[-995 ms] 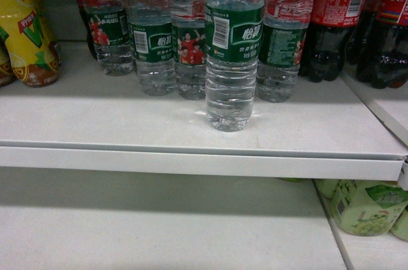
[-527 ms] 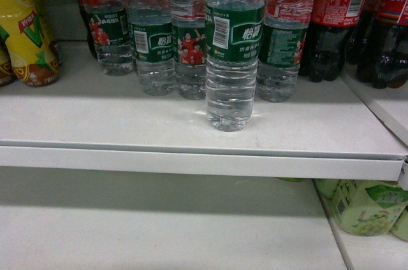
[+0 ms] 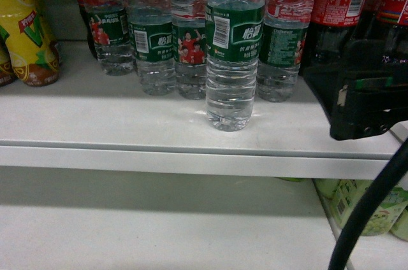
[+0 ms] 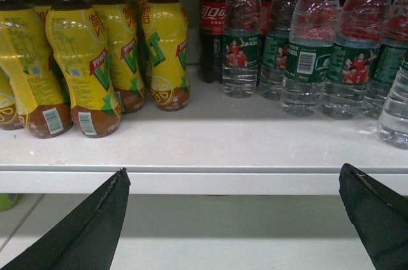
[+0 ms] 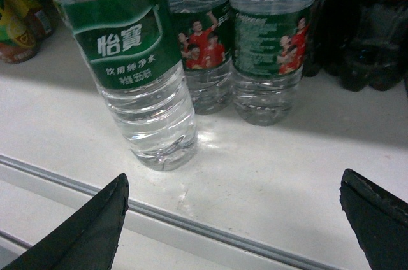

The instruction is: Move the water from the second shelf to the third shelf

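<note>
Since the earlier frame our right arm has swung in from the right; its dark body now sits over the shelf's right end, and nothing else has shifted. Our right end effector (image 5: 233,219) has its fingers spread wide apart, and so does our left end effector (image 4: 233,216), which faces the shelf (image 3: 127,117) edge further left, near the yellow bottles (image 4: 95,60).

We are still approaching. The water (image 3: 233,47) stands on the upper shelf, nearer the front edge than the row of bottles (image 3: 153,34) behind it, apart from them. It stands upright, long axis vertical, cap end up and out of view, label facing us.

To grasp well, we should slide the right end effector left until the water lies between the fingers, come in level on the ribbed body below the label, and stay clear of the row behind.
</note>
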{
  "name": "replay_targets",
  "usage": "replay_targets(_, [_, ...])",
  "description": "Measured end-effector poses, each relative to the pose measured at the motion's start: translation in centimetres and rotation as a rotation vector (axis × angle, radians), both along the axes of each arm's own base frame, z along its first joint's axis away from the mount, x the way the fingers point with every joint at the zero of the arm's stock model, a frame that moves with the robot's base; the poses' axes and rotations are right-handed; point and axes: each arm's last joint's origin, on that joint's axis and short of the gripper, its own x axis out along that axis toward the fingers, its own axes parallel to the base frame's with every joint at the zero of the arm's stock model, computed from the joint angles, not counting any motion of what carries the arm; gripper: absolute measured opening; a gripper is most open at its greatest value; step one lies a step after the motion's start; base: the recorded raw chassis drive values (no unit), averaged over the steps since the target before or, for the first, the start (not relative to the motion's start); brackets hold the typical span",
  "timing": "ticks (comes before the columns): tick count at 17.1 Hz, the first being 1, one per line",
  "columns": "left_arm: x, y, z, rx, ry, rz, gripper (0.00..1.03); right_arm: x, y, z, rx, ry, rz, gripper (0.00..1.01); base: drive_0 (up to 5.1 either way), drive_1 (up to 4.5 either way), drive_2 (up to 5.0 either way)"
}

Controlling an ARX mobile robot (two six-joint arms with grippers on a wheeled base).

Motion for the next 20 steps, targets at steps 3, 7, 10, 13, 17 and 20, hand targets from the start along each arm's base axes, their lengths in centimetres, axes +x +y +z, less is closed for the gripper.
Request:
replay_targets(3, [0.0,0.0,0.0,0.0,0.0,0.0,0.98,0.4,1.9,-0.2,0.009,-0.005,0.084,0.98,0.0,0.0,0.0])
replay_targets(7, [0.0,0.0,0.0,0.0,0.0,0.0,0.98,1.1,4.0,0.8,0.089,-0.03,0.153,0.98,0.0,0.0,0.0])
replay_targets(10, [0.0,0.0,0.0,0.0,0.0,0.0,0.98,1.7,5.9,0.7,0.088,-0.023,0.185,0.98,0.0,0.0,0.0])
replay_targets(13, [0.0,0.0,0.0,0.0,0.0,0.0,0.98,2.7,7.1,0.7,0.078,-0.026,0.157,0.98,0.0,0.0,0.0])
replay_targets(17, [0.0,0.0,0.0,0.0,0.0,0.0,0.98,5.7,8.4,1.2,0.061,-0.052,0.082,0.98,0.0,0.0,0.0])
replay_targets(20, [0.0,0.0,0.0,0.0,0.0,0.0,0.98,8.3,9.2,0.8,0.038,-0.057,0.009,0.98,0.0,0.0,0.0])
